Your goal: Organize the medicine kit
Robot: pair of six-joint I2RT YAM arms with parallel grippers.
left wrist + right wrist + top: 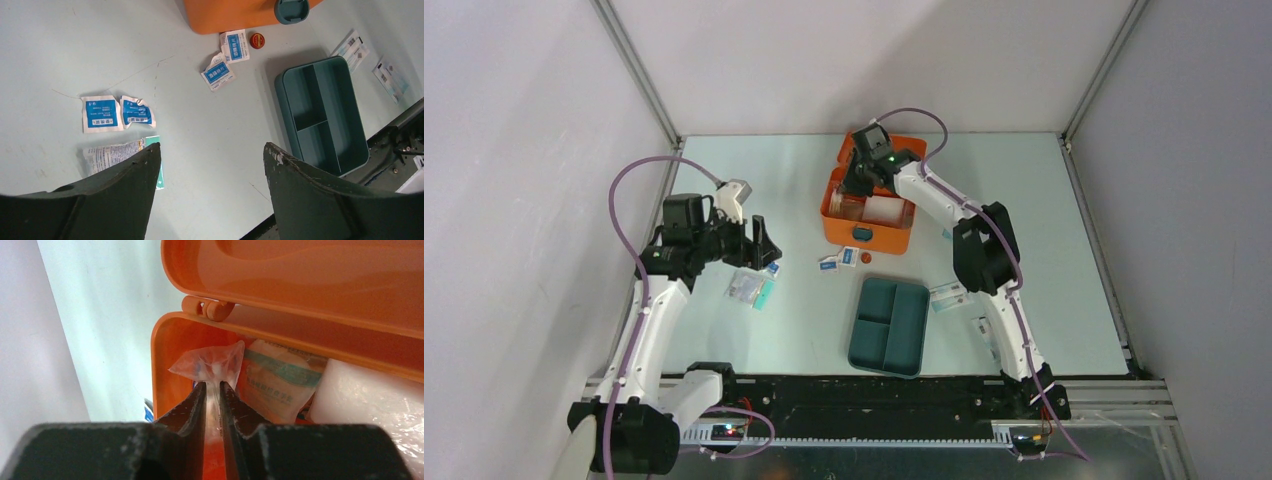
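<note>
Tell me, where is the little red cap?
From above, the red cap lies on the table just in front of the orange box, beside two blue-white packets.

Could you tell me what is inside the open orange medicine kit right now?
Inside the medicine kit: a clear plastic bag between the right pincer's fingers, a white packet with teal print and a white wrapped block. Anything beneath them is covered.

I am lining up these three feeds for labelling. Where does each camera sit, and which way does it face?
Top external: above and behind the arms, looking down at the bright orange plastic medicine kit; both arms show.
Left wrist: on the left arm, facing down at the table; left gripper open over blue-white paper packets.
Right wrist: inside the kit; right gripper around a clear plastic bag.
Shared: top and left wrist views both show the dark teal compartment tray.
</note>
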